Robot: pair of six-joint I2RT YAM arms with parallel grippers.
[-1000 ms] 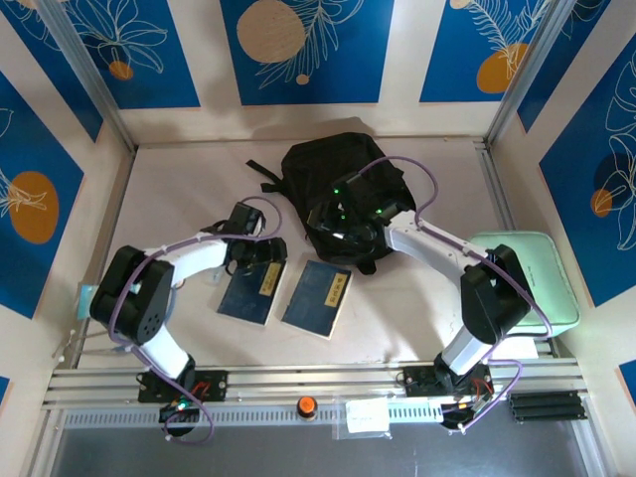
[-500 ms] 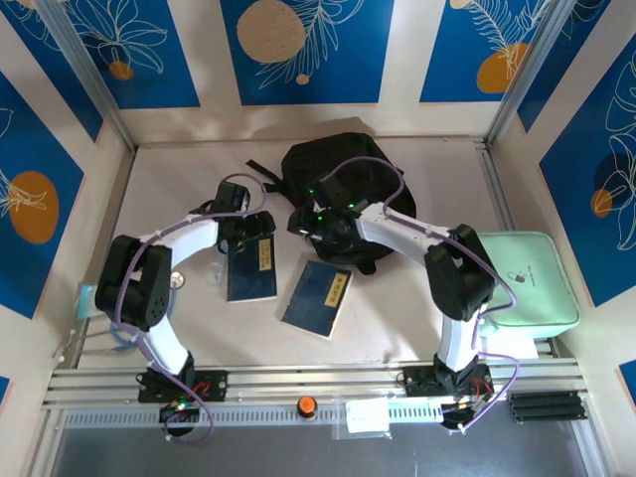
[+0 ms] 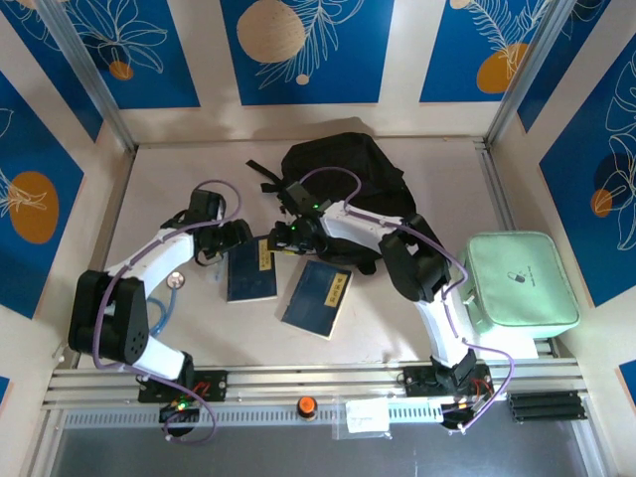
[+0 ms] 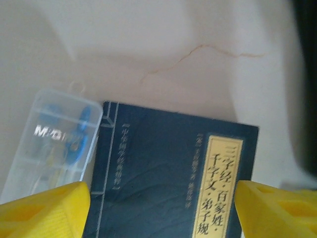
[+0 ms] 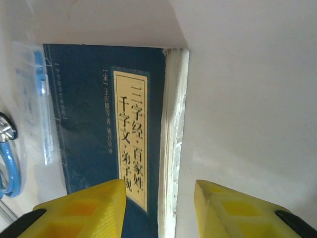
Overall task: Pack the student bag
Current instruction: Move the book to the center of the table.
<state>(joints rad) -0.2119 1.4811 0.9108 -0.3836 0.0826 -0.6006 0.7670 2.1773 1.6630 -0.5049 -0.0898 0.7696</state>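
The student bag (image 3: 343, 179), a black backpack, lies at the back of the table. In front of it are two dark blue books with yellow title labels, the left book (image 3: 249, 271) and the right book (image 3: 318, 296). My left gripper (image 3: 227, 241) hovers at the left book's (image 4: 168, 163) far left corner, and in the wrist view this gripper (image 4: 163, 210) is open wide across the cover. My right gripper (image 3: 281, 238) is at the book's far right corner. It (image 5: 158, 208) is open, with the book's white page edge (image 5: 173, 124) between its fingers, untouched.
A clear plastic box (image 4: 54, 144) with blue items lies against the left book's left side. A blue stethoscope (image 5: 7, 163) lies beyond it. A mint-green zip case (image 3: 520, 281) sits at the right edge. Walls close in the back and sides.
Both grippers swung left. The right one left the bag and came to the left book's right edge, its jaws narrowing. The left book has turned straighter.
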